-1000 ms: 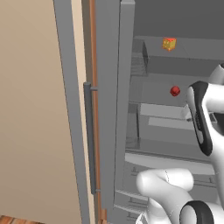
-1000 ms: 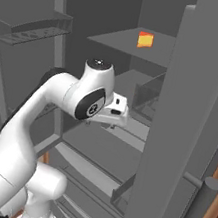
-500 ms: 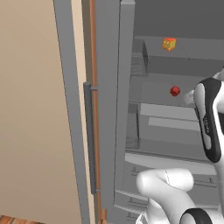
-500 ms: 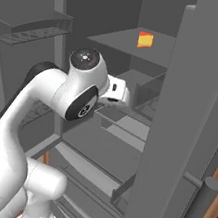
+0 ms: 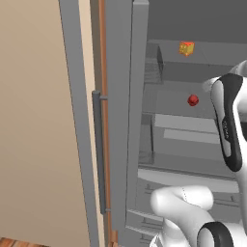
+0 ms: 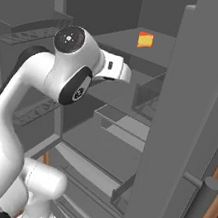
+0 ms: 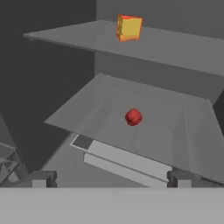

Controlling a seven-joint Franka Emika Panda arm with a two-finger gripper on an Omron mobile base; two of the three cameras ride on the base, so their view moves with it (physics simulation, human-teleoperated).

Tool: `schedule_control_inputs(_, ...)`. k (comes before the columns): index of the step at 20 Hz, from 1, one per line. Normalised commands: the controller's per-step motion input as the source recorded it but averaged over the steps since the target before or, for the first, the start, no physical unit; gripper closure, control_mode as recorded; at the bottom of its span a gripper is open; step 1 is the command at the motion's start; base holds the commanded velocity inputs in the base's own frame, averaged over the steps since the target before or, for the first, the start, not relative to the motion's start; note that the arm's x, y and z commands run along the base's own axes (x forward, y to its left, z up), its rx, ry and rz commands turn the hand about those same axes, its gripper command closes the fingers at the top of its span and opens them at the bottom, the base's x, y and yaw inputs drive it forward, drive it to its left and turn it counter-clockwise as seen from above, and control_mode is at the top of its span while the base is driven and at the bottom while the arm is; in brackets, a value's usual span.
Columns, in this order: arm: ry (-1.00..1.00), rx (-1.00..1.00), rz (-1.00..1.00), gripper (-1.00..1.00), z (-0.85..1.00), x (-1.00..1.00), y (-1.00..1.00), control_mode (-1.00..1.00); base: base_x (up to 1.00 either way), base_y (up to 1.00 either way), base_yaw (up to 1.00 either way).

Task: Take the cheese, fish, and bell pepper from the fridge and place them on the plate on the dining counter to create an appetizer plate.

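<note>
Facing bell pepper (image 7: 133, 117), gripper (image 7: 110, 177) wide

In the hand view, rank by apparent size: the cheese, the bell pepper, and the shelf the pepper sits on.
1. The shelf under the pepper, by far the largest.
2. The cheese.
3. The bell pepper, somewhat smaller than the cheese here, though they lie at different depths, so true sizes may be close.
</note>
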Motion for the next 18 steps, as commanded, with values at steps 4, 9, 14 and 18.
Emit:
schedule_control_inputs(4, -0.02, 0.00, -0.03, -1.00, 0.54, 0.21, 0.00, -1.00, 0.00, 0.00, 0.00)
schedule_control_inputs(9, -0.02, 0.03, 0.00, -1.00, 0.19, 0.50, 0.00, -1.00, 0.00, 0.00, 0.00)
schedule_control_inputs(14, 0.00, 0.06, 0.00, -1.00, 0.04, 0.61, 0.00, -1.00, 0.00, 0.00, 0.00)
schedule_control_inputs(18, -0.01, 0.04, 0.00, -1.00, 0.01, 0.57, 0.00, -1.00, 0.00, 0.00, 0.00)
